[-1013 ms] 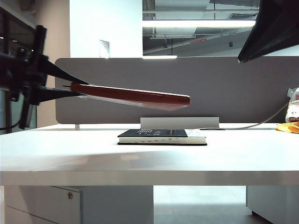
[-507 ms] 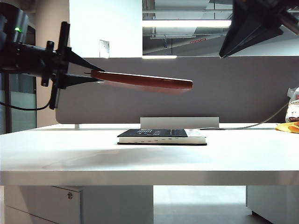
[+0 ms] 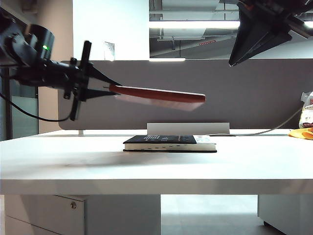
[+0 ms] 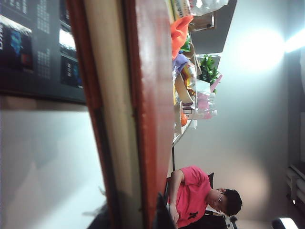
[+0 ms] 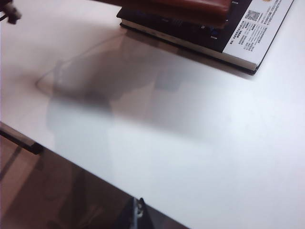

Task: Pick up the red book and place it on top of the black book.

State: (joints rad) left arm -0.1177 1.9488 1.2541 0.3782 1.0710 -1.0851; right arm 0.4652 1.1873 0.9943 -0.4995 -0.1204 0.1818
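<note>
Exterior view: red book [image 3: 159, 97] lengthwise left-right, free end tilted slightly down.

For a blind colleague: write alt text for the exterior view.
The left gripper holds the red book by one end in the air above the black book lying on the white table. The right gripper hangs high at upper right.

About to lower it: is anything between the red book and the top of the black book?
Nothing visible. The left hand holds the red book in the air above the black book, whose cover looks bare. The right hand hangs high, off to the side.
</note>
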